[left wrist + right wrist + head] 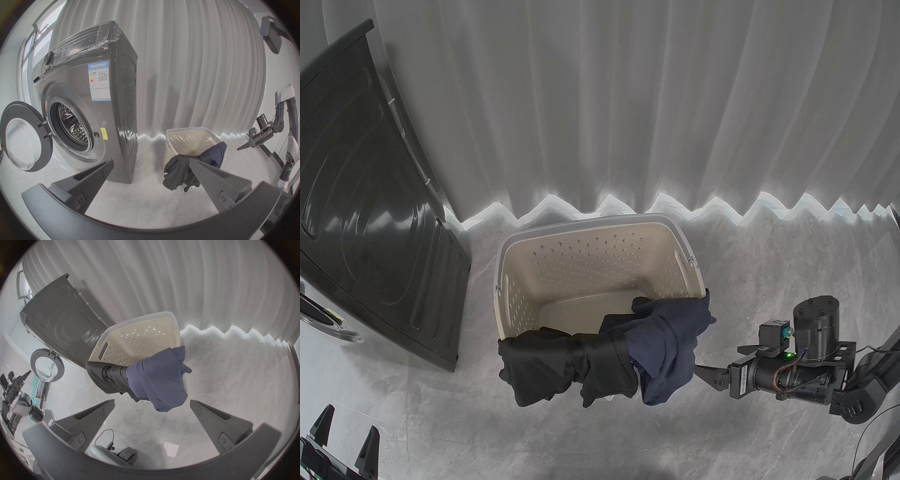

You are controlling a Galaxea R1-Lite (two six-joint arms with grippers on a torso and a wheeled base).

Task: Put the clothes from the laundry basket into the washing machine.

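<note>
Left pincer [150, 162] and right pincer [152, 401] both open, empty. Black cloth garment [562, 365] and navy cloth garment [665, 350] look tangled over the near rim of the cream perforated plastic laundry basket [594, 220]. Risk: pulling one drags the other onto the grey floor [487, 425].

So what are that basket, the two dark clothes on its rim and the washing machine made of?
The laundry basket looks like moulded plastic, matt cream: thin stiff walls pierced with small cross-shaped holes. The black garment and the navy garment seem soft matt fabric, folding limply; fibre unclear. The washing machine looks like painted sheet metal, dark grey with a soft sheen.
</note>
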